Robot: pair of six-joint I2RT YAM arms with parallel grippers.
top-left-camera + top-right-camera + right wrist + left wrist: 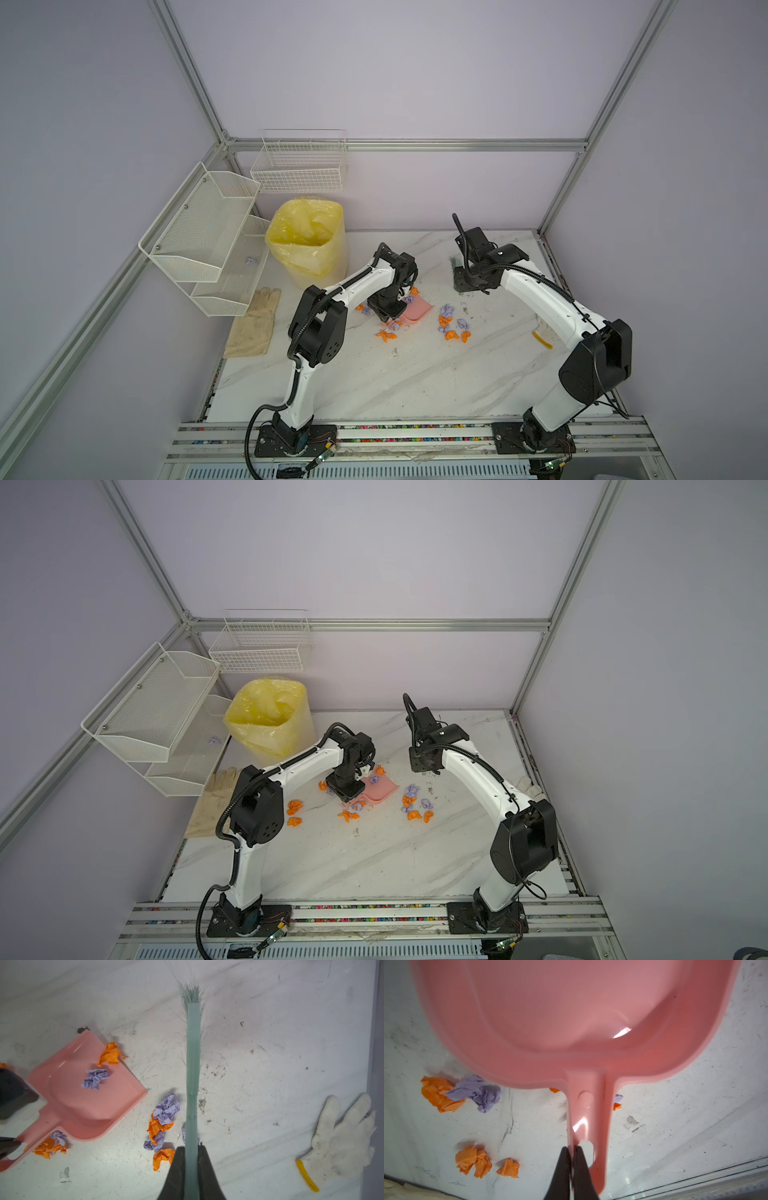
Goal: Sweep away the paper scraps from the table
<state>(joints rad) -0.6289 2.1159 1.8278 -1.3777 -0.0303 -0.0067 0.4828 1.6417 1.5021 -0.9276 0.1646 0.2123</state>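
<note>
1. The table carries it all. A hard stroke toward 3 o'clock could, I judge, flick wads to the side rail instead of into the pan.
2. The bin stands at 10 o'clock of the dustpan, so tilting the pan on the way there could spill its load.
3. My left pincer is clamped on the thin edge of the dustpan's handle, near its end. A shove from the brush could twist the pan in that narrow hold. I cannot tell whether its lip touches the table, and wads would slip under a gap.
4. My right pincer is clamped on the brush handle, at 1 o'clock of the pan. Its splayed bristles might skip over light paper.
5. The paper scraps lie mainly at 4 o'clock of the pan, clear of its lip. One lilac wad lies inside and an orange one on the rim. Others sit at 7 and 9 o'clock, behind the mouth, where a careless sweep would miss them.
</note>
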